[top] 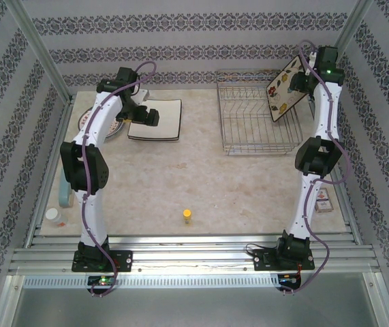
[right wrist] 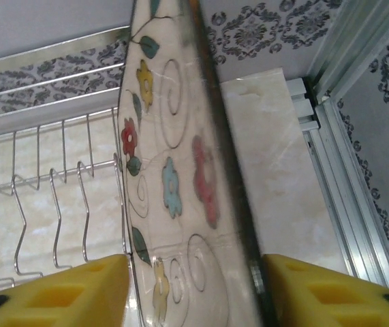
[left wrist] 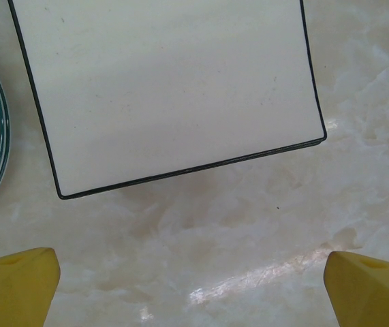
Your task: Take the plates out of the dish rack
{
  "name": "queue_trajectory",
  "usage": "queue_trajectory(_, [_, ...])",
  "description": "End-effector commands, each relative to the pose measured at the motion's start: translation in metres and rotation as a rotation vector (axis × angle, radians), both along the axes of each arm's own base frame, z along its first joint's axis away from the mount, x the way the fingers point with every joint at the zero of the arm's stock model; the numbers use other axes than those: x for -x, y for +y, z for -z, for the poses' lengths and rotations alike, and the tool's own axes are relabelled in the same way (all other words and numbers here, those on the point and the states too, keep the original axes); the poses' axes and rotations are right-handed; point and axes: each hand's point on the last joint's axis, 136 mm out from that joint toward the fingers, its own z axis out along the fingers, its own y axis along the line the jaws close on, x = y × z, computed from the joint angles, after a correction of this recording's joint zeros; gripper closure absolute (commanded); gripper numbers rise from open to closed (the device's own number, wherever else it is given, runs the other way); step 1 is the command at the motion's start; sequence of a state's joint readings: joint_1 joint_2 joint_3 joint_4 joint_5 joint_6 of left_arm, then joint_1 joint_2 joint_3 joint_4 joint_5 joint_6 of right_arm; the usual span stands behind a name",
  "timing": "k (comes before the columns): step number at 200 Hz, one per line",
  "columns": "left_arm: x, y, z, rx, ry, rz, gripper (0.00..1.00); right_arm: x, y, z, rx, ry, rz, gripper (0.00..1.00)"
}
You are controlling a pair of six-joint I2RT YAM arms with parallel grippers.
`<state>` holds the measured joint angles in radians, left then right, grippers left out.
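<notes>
Right gripper [right wrist: 194, 289] is straddling the flowered square plate [right wrist: 174, 170], which stands tilted at the far right end of the dish rack [top: 255, 126]. The pads are still closing in on both faces, but honestly I can't tell from the wrist cam if they're actually pinching it. Left gripper [left wrist: 194, 286] is spread wide over the table [left wrist: 249, 225], just beside the other square plate [left wrist: 174, 88], which lies flat with its plain white side up.

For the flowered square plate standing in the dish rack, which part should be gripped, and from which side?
Grip the flowered square plate by its top edge, coming from above with one finger on each face. It stands on edge, leaning, at the right end of the dish rack, so its thin upper edge is clear of the tines.
</notes>
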<state>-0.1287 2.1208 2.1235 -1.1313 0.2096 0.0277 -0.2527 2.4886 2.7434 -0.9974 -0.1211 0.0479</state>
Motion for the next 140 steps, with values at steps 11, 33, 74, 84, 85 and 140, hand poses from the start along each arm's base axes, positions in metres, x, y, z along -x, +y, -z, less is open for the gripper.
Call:
queue_trajectory(11, [0.002,0.005,-0.003,0.001,0.017,0.008,0.00,-0.007,0.002,-0.023,0.024,-0.069,-0.011,0.60])
queue_trajectory(33, [0.001,0.005,-0.005,0.003,0.014,0.006,0.00,-0.006,0.003,-0.023,0.026,-0.065,-0.005,0.70])
queue_trajectory(74, [0.003,0.005,-0.006,0.004,0.016,0.007,0.00,-0.004,0.007,-0.021,0.033,-0.050,-0.011,0.98])
queue_trajectory(84, [0.004,0.005,-0.007,0.002,0.012,0.007,0.00,-0.004,0.010,-0.021,0.036,-0.047,-0.016,1.00])
queue_trajectory(85, [0.004,0.005,-0.008,0.003,0.012,0.006,0.00,-0.004,0.011,-0.021,0.036,-0.048,-0.017,1.00])
queue_trajectory(140, [0.007,0.005,-0.006,0.006,0.020,-0.002,0.00,0.002,0.025,-0.042,0.100,-0.055,-0.031,1.00])
